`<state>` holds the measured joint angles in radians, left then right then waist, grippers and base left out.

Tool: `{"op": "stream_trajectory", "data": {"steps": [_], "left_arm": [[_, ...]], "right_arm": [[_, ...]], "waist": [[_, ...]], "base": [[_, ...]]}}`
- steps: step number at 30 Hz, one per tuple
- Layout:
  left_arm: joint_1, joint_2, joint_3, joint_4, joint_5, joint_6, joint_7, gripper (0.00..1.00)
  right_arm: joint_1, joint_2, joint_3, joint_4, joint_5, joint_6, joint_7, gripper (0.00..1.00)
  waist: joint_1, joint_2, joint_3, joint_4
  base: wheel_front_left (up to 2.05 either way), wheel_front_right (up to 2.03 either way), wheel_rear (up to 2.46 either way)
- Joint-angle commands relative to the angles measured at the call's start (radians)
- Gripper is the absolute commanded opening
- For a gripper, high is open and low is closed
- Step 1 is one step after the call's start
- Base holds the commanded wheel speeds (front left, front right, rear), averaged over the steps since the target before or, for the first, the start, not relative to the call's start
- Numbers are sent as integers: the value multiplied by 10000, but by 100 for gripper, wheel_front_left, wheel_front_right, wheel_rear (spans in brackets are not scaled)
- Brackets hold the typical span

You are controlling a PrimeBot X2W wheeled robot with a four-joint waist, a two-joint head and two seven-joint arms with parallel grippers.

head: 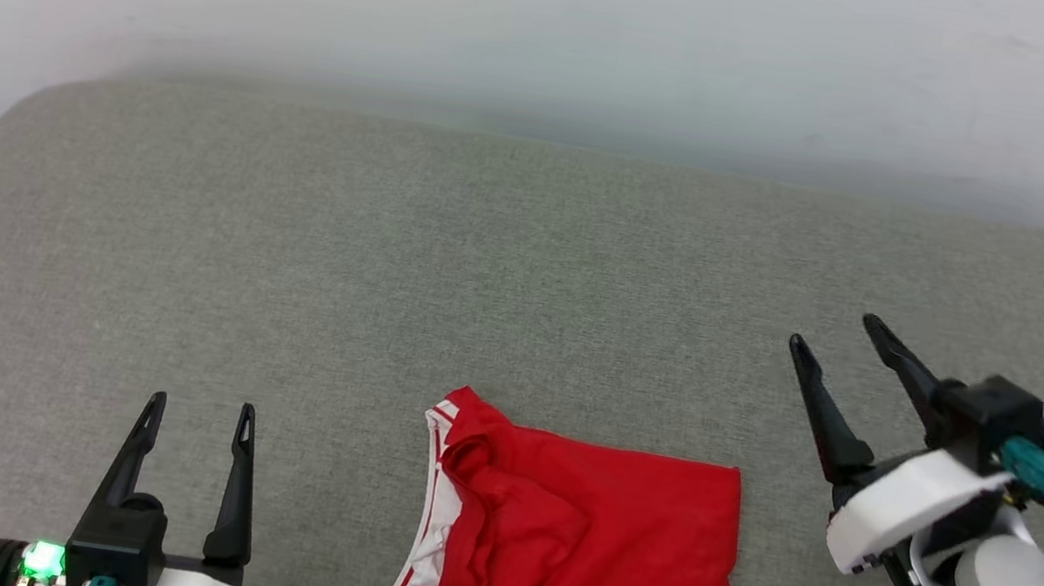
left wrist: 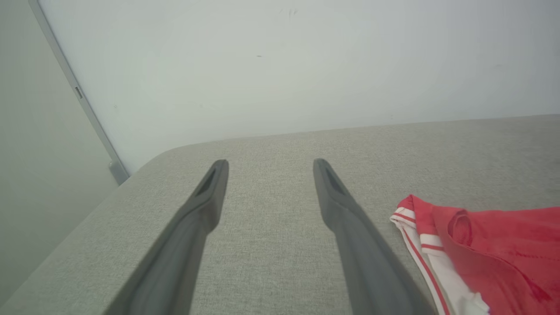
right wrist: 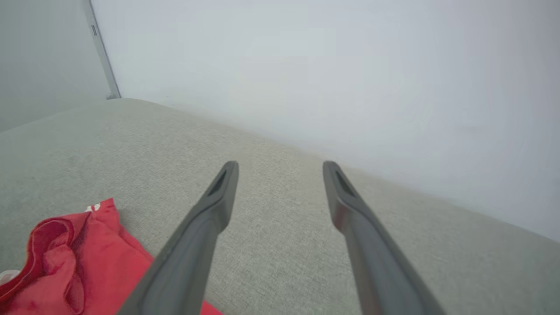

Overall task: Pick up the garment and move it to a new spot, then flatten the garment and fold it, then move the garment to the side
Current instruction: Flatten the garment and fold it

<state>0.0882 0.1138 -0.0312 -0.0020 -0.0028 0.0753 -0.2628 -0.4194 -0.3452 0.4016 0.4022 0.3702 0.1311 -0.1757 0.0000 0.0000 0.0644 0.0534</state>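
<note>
The garment (head: 575,542) lies folded at the head view's bottom centre on the grey cushion (head: 384,265). The left gripper (head: 198,417), lower left, and the right gripper (head: 834,339), at right, flank it with fingers spread and empty, probably released before the sideways move.

Garment (head: 585,543) on worktop (head: 387,245), near middle, between my left tool (head: 202,404) and right tool (head: 834,331); wall (head: 557,25) behind far edge.
</note>
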Motion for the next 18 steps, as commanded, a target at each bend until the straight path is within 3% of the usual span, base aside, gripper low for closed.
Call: {"op": "stream_trajectory", "data": {"steps": [1, 10, 18], "left_arm": [[120, 27, 18, -36, -22, 53, -23, 100], [409, 14, 108, -176, -108, 108, -25, 100], [582, 4, 65, -153, -122, 51, -25, 100]], "right_arm": [[403, 261, -480, -204, -430, -9, -179, 100], [2641, 1921, -3418, -2049, -2652, -9, -651, 100], [4212, 2756, -4161, -3334, -3030, -10, -805, 100]], "waist": [[0, 0, -104, -134], [0, 0, -328, -454], [0, 0, -523, -576]], "base": [[0, 0, 0], [0, 0, 0], [0, 0, 0]]}}
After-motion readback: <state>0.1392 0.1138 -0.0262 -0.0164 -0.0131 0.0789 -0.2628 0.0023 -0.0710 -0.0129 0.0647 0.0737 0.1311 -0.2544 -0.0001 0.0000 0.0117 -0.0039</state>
